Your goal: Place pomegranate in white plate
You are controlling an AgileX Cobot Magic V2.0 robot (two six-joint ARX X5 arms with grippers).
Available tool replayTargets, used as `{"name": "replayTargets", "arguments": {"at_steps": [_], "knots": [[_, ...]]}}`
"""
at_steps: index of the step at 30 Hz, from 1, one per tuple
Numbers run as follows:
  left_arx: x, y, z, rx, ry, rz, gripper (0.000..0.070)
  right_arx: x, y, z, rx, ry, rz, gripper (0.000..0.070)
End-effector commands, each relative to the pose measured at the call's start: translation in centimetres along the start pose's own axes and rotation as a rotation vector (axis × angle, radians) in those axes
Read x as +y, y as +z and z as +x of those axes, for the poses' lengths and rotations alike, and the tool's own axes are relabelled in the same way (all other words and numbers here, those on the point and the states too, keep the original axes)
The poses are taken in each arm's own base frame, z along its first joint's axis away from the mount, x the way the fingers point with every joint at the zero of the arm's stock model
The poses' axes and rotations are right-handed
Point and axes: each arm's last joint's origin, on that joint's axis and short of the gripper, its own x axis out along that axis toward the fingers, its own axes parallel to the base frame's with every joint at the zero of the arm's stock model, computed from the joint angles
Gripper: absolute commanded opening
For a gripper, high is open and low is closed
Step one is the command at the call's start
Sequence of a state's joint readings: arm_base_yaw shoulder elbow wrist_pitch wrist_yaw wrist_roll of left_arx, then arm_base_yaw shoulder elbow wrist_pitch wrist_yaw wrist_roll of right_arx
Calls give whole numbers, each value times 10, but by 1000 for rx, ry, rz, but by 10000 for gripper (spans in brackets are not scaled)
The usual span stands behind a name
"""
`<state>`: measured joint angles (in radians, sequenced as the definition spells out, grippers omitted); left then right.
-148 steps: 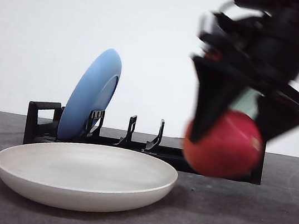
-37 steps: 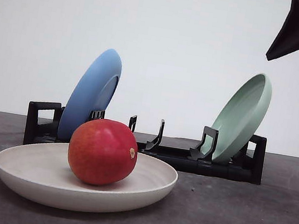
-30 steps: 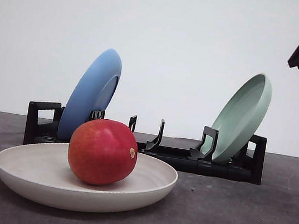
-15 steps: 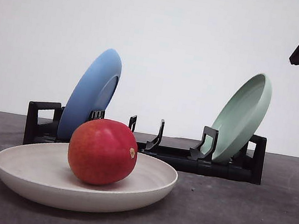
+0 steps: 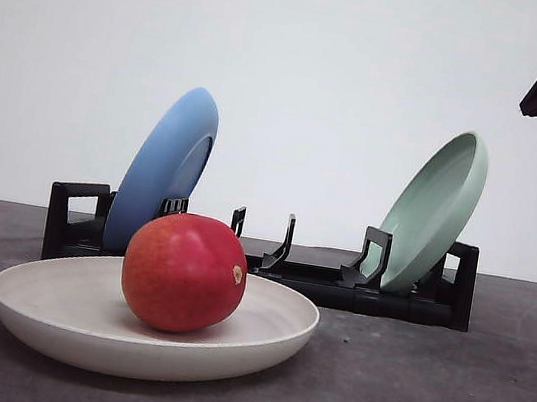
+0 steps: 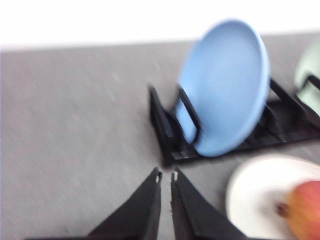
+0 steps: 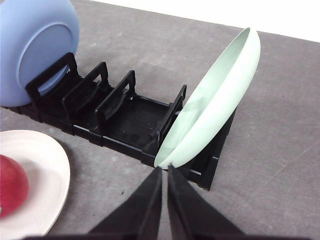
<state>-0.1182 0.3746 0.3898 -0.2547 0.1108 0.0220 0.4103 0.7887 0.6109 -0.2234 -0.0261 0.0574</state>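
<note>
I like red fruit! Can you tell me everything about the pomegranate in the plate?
The pomegranate is round, smooth and glossy, deep red with an orange tinge on its left side and a small tan spot on the right. It looks whole and unbroken. It sits inside the white plate, resting on the plate's shallow floor, a little right of the middle. Nothing else touches it. The dish rack stands behind it.

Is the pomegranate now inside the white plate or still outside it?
Inside. The pomegranate rests in the white plate, within its rim, with no gripper touching it.
</note>
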Motion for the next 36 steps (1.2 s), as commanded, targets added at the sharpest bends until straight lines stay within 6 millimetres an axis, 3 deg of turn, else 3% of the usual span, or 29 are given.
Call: {"name": "replayTargets", "arguments": {"at_steps": [1, 7, 11, 23, 36], "knots": [[1, -10, 1, -43, 20, 18, 16, 1, 2, 1, -9, 4, 5, 13], [6, -50, 3, -92, 105, 11, 16, 1, 2, 1, -9, 4, 4, 13], [9, -64, 3, -95, 166, 4, 16, 1, 2, 1, -9, 4, 5, 13], [12, -83, 3, -160, 207, 8, 16, 1, 2, 1, -9, 4, 5, 13], [12, -84, 3, -154, 205, 8, 16, 1, 2, 1, -12, 4, 5, 13]]}}
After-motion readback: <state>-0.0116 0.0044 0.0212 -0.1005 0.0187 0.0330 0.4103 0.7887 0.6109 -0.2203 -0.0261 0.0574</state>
